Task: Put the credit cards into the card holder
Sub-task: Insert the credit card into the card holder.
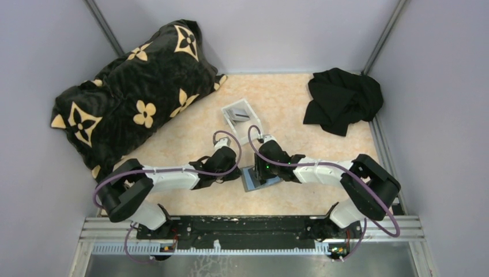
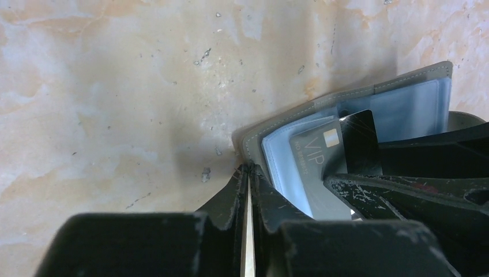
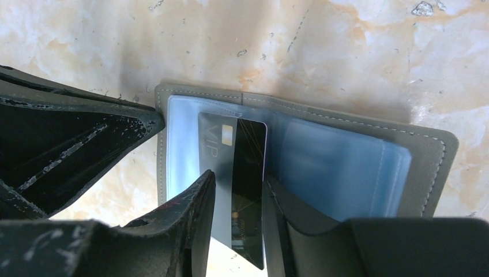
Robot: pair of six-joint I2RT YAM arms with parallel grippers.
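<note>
Presently the right tool [image 3: 239,179] has its open fingers around the thin, stiff, likely slippery VIP credit card [image 3: 233,144] at its end over the soft card holder [image 3: 427,167], with the left tool [image 2: 248,170] closed at its edge.

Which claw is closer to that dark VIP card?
Right. The right gripper has its open fingers around the VIP card; the left gripper sits apart, at the edge of the card holder.

Credit card [image 3: 239,173] over card holder [image 3: 428,167] (tray [image 1: 255,122] behind)
</note>
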